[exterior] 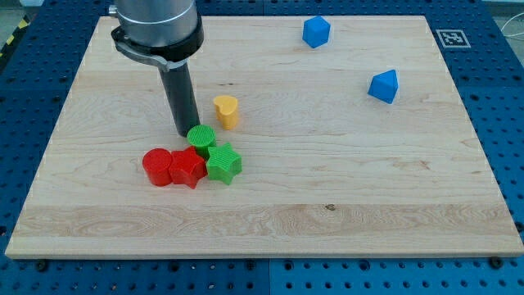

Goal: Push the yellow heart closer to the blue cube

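Near the middle of the wooden board [344, 229], a little toward the view's left, we see the yellow heart [227, 111] standing on its flat face, a small, glossy, orange-yellow block with a rounded, lobed top. Our tip [187, 133] rests on the board just to the view's left of the heart and slightly lower, close to it but apart; we carry no pincer, only the straight dark rod, so nothing is grasped. Right below our tip sits the green cylinder [201, 137], almost touching it, with the green star [223, 164], the red star [188, 168] and the red cylinder [157, 166] clustered beneath. The blue cube [315, 32] lies well away toward the view's top right, and another blue block [383, 86], angular in shape, sits further right.
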